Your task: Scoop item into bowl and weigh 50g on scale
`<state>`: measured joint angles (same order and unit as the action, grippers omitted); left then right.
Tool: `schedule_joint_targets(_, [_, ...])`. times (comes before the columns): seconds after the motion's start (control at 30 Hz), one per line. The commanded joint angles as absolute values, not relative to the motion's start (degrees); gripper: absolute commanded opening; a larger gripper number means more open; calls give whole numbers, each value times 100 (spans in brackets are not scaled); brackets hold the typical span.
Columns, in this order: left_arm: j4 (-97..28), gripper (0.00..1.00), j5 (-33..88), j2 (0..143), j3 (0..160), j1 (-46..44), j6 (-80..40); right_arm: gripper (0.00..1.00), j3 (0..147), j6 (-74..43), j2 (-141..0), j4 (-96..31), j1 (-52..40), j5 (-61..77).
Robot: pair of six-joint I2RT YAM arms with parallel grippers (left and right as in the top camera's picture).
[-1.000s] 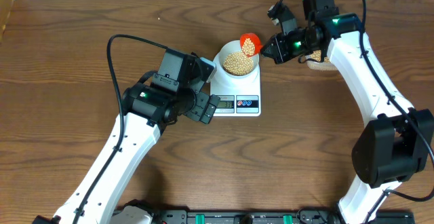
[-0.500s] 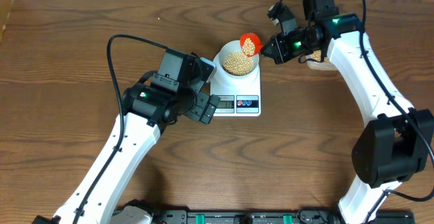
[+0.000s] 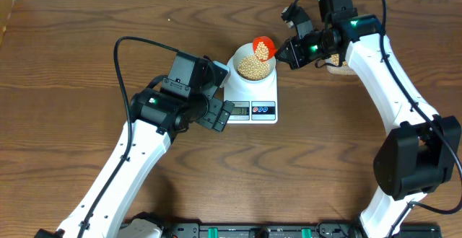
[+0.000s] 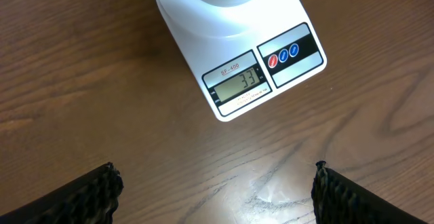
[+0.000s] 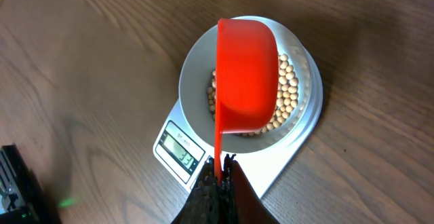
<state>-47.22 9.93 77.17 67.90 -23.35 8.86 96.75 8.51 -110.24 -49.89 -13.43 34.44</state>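
Note:
The white scale (image 3: 254, 99) stands mid-table, and its display (image 4: 239, 85) reads 33. The pale bowl (image 3: 235, 56) sits on the scale and holds many tan beans (image 3: 250, 67). My right gripper (image 3: 287, 53) is shut on the handle of a red scoop (image 3: 263, 47). The scoop is tipped over the bowl's right rim with a few beans in it. In the right wrist view the scoop (image 5: 245, 75) covers the middle of the bowl (image 5: 193, 81), and beans (image 5: 288, 91) show beside it. My left gripper (image 4: 217, 190) is wide open and empty over bare wood, just off the scale's front left corner.
A tub of beans (image 3: 336, 66) sits behind my right arm, mostly hidden by it. The left arm lies left of the scale. The table's back edge runs along the top of the overhead view.
The scoop has tipped a little further and shifted slightly left over the bowl, and about as many beans show in it. The left arm has not moved.

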Motion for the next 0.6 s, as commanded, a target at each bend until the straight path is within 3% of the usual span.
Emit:
schedule_joint_targets(0.0, [-4735,92,941,7747,6770,-2316,897,1,9776,993,-10919,-4995,-1361,3459])
schedule_joint_targets(0.57, [-4735,92,941,7747,6770,-2316,897,1,9776,1083,-10919,-5017,-1361,3457])
